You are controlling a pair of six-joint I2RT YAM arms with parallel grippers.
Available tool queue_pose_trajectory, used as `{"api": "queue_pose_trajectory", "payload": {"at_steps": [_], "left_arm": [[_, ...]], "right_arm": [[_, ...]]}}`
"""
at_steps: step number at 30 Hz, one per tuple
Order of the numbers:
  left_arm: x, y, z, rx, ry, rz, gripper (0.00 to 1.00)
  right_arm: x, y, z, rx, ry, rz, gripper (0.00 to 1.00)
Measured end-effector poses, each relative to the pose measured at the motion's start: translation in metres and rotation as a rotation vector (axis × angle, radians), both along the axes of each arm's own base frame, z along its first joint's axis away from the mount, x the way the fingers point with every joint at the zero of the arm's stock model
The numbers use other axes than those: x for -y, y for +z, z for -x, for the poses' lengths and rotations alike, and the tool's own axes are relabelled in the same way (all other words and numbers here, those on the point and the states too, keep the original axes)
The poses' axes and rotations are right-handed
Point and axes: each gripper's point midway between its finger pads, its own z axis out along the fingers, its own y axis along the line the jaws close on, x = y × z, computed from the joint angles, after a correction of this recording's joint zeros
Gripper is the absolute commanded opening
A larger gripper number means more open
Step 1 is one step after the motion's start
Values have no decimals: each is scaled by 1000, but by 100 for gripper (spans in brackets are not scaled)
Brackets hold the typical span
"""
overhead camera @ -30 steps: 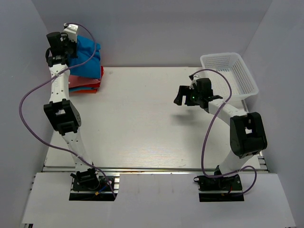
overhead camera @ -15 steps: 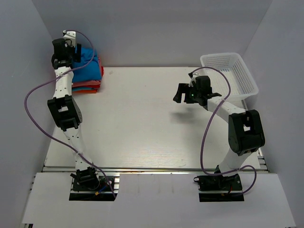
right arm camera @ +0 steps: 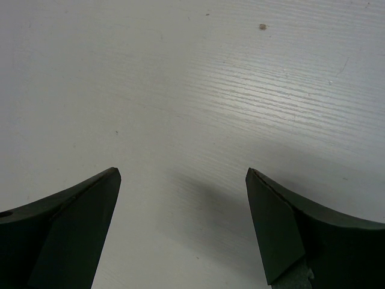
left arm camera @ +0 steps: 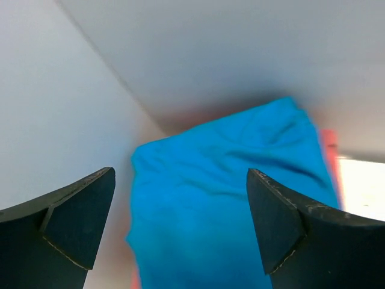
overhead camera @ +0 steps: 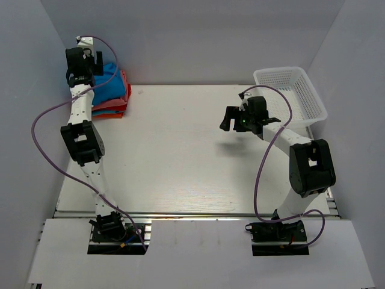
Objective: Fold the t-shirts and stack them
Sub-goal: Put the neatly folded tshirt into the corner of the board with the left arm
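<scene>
gaping left claw point(left arm camera: 180, 173) empty over blue t-shirt point(left arm camera: 231, 198)

The left tool point(left arm camera: 180, 173), jaws spread wide, hangs over the bright blue t-shirt point(left arm camera: 240, 180).

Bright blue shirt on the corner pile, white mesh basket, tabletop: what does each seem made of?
Bright blue folded t-shirt: soft matte cloth, probably cotton knit; it shows rumpled folds and no shine.
White mesh basket: likely moulded plastic; stiff, regular open grid walls.
White tabletop: looks like wood-grain laminate or painted board; fine parallel grain lines, faint sheen.
</scene>
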Motion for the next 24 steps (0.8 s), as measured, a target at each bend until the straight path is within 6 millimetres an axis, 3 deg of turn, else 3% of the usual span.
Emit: {"api": "queue_pose_trajectory", "payload": {"at_steps": [3,4,7,13,21,24], "left_arm": [[13,-3,-4,14,-36,68,76],[16,-5,-5,16,-48,84,61],[28,-17,-8,13,-84,161,43],[63,-57,-21,-14,-245,291,47],[114,-161,-23,-173,-452,361,43],[126,-177,-18,-204,-508,334,39]], "right_arm": [[0,1,0,2,0,-1,90],[0,1,0,2,0,-1,90],[0,1,0,2,1,-1,90],[0,0,1,0,3,2,90],[-2,-14,-1,-34,15,8,90],[-3,-25,1,-59,23,12,90]]}}
